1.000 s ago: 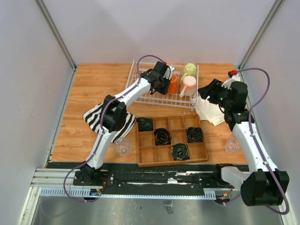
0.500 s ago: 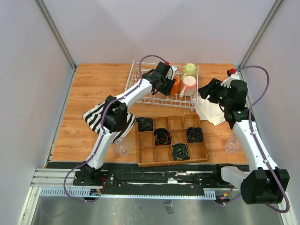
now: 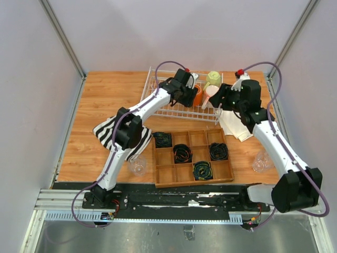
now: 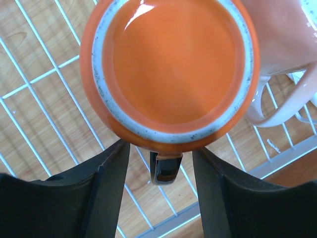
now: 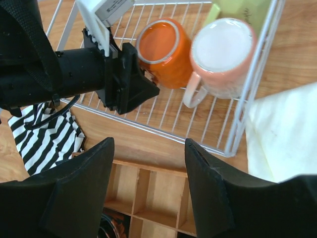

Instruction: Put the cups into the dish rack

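The dish rack (image 3: pixel 174 113) is a white wire basket at the back of the table. An orange mug (image 4: pixel 171 59) stands in it bottom up, and my left gripper (image 4: pixel 160 148) is open, with a finger on each side of the mug's dark handle (image 4: pixel 166 168) and a gap between. A white-pink mug (image 5: pixel 223 54) stands right of the orange mug (image 5: pixel 163 49), and a yellow-green mug (image 3: pixel 213 79) sits behind. My right gripper (image 5: pixel 148 144) hangs open and empty above the rack's front rim (image 5: pixel 173 130). Two clear tumblers (image 3: pixel 138 165) (image 3: pixel 260 161) stand on the table.
A wooden compartment tray (image 3: pixel 158 168) with black cables lies in front of the rack. A striped cloth (image 3: pixel 108 132) lies under the left arm, a white cloth (image 3: pixel 237 126) to the rack's right. Grey walls close in both sides.
My left gripper has opened and let go of the orange mug, which stays in the rack. My right arm has swung left, from over the white cloth to the rack's front right.
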You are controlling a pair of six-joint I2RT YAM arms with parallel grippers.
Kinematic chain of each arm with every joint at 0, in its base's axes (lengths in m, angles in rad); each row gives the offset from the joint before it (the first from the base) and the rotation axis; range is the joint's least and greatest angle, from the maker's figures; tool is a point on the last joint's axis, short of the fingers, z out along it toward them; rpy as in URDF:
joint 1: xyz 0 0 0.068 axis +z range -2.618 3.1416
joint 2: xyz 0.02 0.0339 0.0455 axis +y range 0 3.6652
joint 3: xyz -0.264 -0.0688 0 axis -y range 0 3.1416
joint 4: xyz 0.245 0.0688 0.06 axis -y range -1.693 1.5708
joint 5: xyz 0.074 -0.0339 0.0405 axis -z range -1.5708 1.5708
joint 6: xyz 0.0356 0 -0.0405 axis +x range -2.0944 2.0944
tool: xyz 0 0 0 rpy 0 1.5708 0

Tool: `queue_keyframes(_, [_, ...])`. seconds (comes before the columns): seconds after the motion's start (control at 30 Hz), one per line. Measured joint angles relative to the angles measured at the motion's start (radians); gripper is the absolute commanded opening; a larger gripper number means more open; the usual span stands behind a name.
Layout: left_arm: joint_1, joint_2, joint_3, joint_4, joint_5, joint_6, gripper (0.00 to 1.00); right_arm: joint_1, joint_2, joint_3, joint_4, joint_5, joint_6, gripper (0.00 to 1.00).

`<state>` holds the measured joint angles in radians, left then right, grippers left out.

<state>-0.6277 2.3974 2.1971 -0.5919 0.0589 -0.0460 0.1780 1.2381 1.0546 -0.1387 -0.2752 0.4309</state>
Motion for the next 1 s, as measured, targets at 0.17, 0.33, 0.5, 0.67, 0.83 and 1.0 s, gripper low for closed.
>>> queue_keyframes(0.17, [0.008, -0.050, -0.040, 0.003, -0.001, -0.011, 0.61, 0.079, 0.105, 0.108, -0.057, 0.043, -0.007, 0.56])
queue_keyframes(0.33, [0.032, -0.146, -0.105, 0.007, 0.000, -0.029, 0.62, 0.129, 0.220, 0.226, -0.141, 0.086, 0.019, 0.55])
queue_keyframes(0.5, [0.066, -0.243, -0.134, 0.011, -0.029, -0.038, 0.62, 0.178, 0.358, 0.370, -0.256, 0.130, 0.079, 0.55])
queue_keyframes(0.67, [0.101, -0.404, -0.271, 0.025, -0.086, -0.072, 0.63, 0.240, 0.497, 0.529, -0.382, 0.190, 0.138, 0.57])
queue_keyframes(0.83, [0.113, -0.565, -0.425, 0.049, -0.122, -0.095, 0.64, 0.285, 0.602, 0.647, -0.483, 0.257, 0.212, 0.58])
queue_keyframes(1.0, [0.109, -0.628, -0.473, 0.064, -0.136, -0.097, 0.64, 0.298, 0.651, 0.666, -0.525, 0.309, 0.266, 0.58])
